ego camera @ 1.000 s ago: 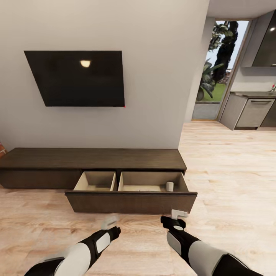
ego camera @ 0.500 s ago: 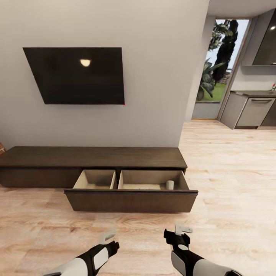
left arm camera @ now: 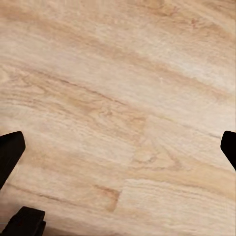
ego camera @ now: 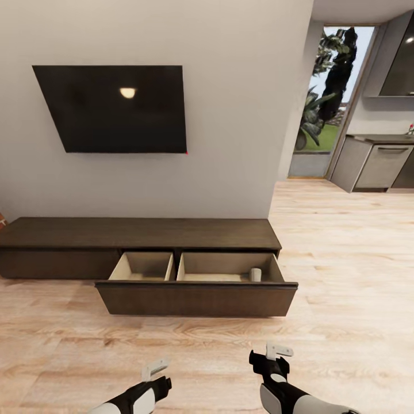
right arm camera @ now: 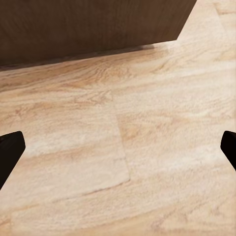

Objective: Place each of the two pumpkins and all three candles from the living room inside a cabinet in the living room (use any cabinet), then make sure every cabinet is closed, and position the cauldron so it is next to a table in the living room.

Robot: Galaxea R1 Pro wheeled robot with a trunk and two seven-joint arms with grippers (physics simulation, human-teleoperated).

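Here my left gripper point(ego camera: 155, 369) and right gripper point(ego camera: 278, 352) hang spread and empty over the floor point(ego camera: 345, 276), facing the cabinet point(ego camera: 138, 234), whose open drawer point(ego camera: 195, 299) holds one candle point(ego camera: 255, 274).

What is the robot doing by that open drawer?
The robot is standing in front of the long dark cabinet under the TV. One wide drawer is pulled out, with a small tan candle standing in its right compartment. Both the left gripper and the right gripper are open and empty, held over the wood floor.
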